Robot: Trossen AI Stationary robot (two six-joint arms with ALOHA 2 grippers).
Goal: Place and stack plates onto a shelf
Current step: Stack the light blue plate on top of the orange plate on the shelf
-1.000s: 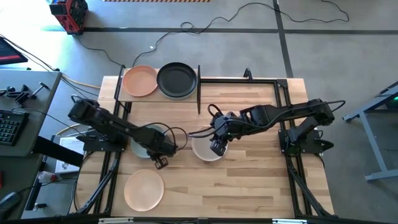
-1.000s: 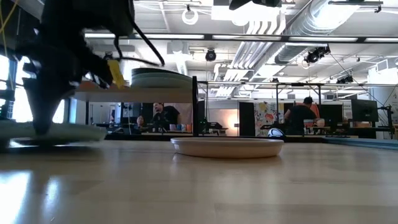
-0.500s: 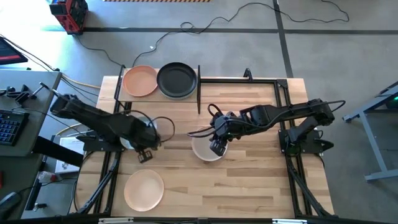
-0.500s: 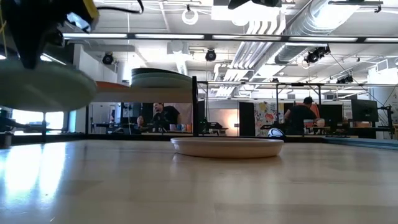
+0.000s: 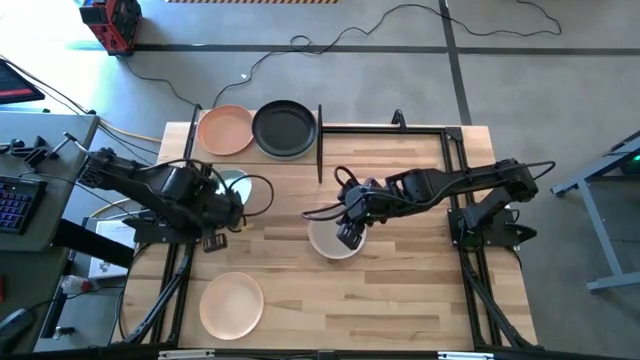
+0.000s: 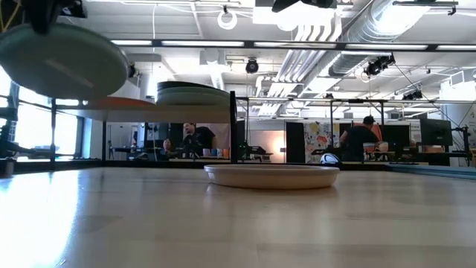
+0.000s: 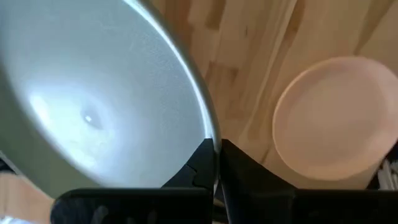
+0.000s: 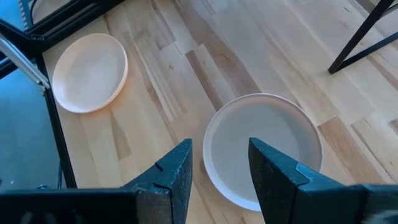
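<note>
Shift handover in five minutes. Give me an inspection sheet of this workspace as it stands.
Surface: wooden tabletop, intact.
Job's things: shelf holds salmon plate and black plate; beige plate and peach plate on the tabletop; pale green plate lifted.
Clutter: nothing seen.
Grippers: left gripper shut on the pale green plate's rim; right gripper open above the beige plate.
Cables: black cable on the floor.
Surroundings: people at desks beyond.
</note>
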